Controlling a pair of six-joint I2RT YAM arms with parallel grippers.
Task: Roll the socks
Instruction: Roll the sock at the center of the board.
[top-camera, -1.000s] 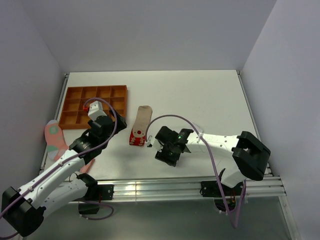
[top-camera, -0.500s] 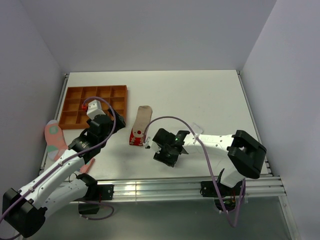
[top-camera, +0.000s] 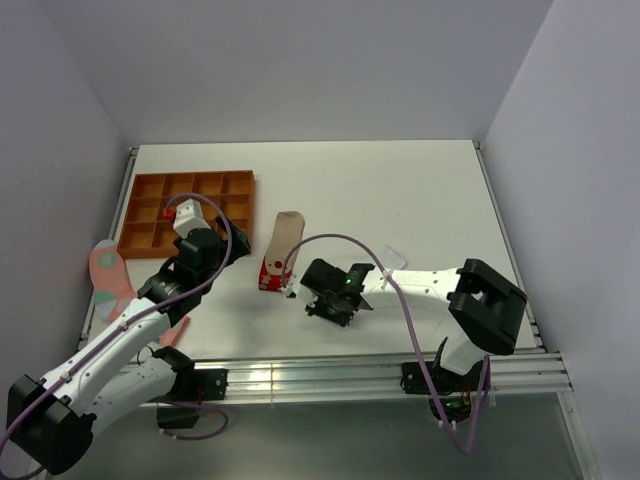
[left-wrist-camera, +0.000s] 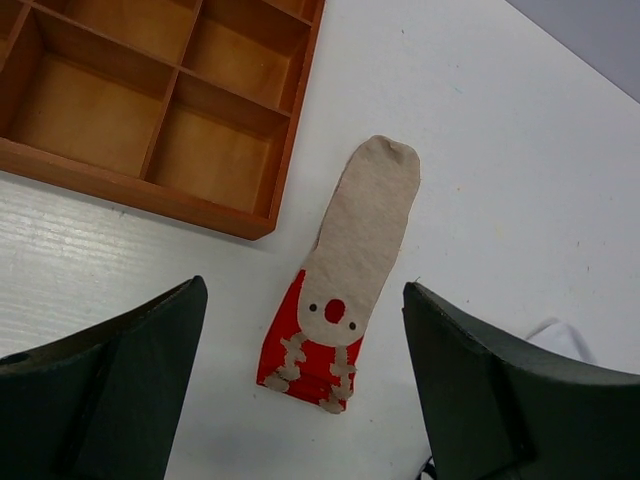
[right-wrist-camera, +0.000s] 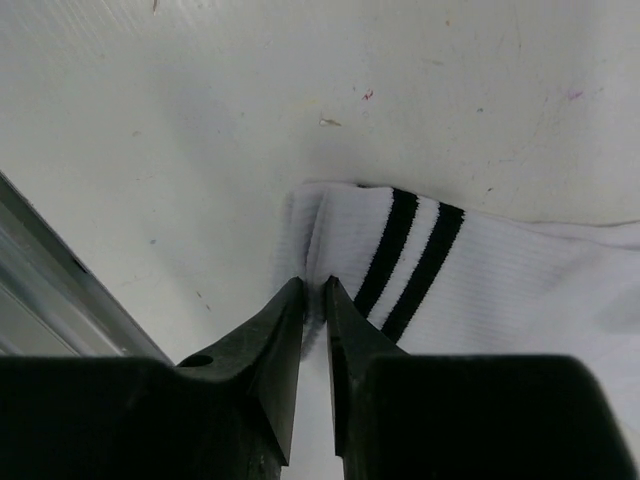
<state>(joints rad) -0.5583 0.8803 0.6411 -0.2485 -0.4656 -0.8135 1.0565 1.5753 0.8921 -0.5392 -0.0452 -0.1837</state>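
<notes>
A beige sock (left-wrist-camera: 365, 215) lies flat with its lower end red; it shows mid-table in the top view (top-camera: 281, 248). My left gripper (left-wrist-camera: 305, 400) is open and empty, hovering above the red end, and in the top view (top-camera: 236, 256) it is just left of the sock. My right gripper (right-wrist-camera: 314, 292) is shut on the cuff edge of the white sock with black stripes (right-wrist-camera: 480, 275), low on the table. In the top view it (top-camera: 298, 286) sits just right of the red end.
An orange wooden compartment tray (top-camera: 190, 205) stands at the back left, close to the beige sock (left-wrist-camera: 150, 130). A pink spotted sock (top-camera: 106, 274) hangs at the table's left edge. The metal rail (top-camera: 320, 375) runs along the near edge.
My right gripper has moved only a little and closed on the white sock's cuff. My left arm has hardly moved.
</notes>
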